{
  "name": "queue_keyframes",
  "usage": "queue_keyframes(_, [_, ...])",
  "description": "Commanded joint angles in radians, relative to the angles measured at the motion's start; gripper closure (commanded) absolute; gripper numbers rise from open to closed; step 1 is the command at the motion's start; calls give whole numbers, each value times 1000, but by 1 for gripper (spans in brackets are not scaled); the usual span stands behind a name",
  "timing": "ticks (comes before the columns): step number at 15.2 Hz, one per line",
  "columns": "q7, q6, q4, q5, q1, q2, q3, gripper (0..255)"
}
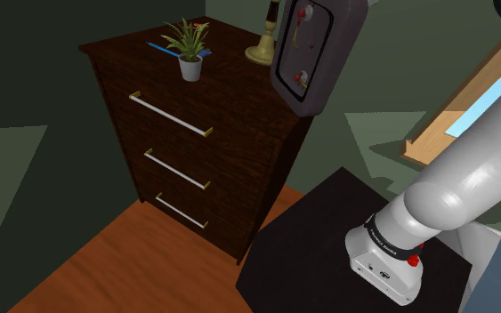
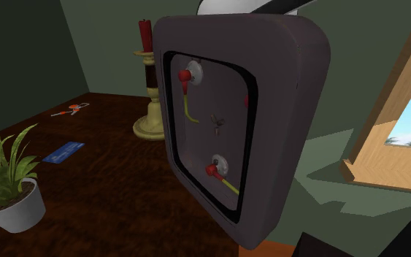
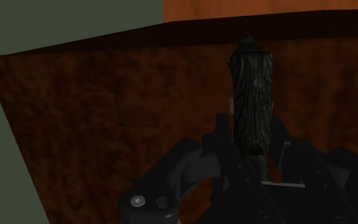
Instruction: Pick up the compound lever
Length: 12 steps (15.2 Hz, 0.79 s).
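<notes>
My black two-finger gripper [image 3: 252, 153] was closed on the compound lever [image 3: 252, 89], a dark mottled rod-shaped piece that stood straight out from it. Behind the lever lay the dark brown wooden top of the chest of drawers [image 3: 107, 114]. Further on that top stood a cream candlestick [image 2: 150, 120] with a red candle and a small green plant [image 1: 189, 53] in a white pot. Beyond its edge was the orange-brown floor [image 3: 266, 9].

This is a room in a home. A wooden dresser [image 1: 239, 151] with three drawers stands on a wooden floor [image 1: 124, 267]. On top sit a potted plant [image 1: 189, 49] and a candlestick [image 2: 150, 117] with a red candle. The walls [image 2: 109, 44] are green. A window [image 2: 408, 135] shows blue sky.
</notes>
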Motion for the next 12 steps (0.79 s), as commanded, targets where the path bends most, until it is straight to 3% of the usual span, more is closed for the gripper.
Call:
queue_keyframes(1, [0, 0, 0, 0, 0, 0, 0, 255])
queue_keyframes(4, [0, 1, -1, 0, 0, 0, 0, 255])
queue_keyframes(12, [-4, -104, 89, -2, 1, -16, 1, 255])
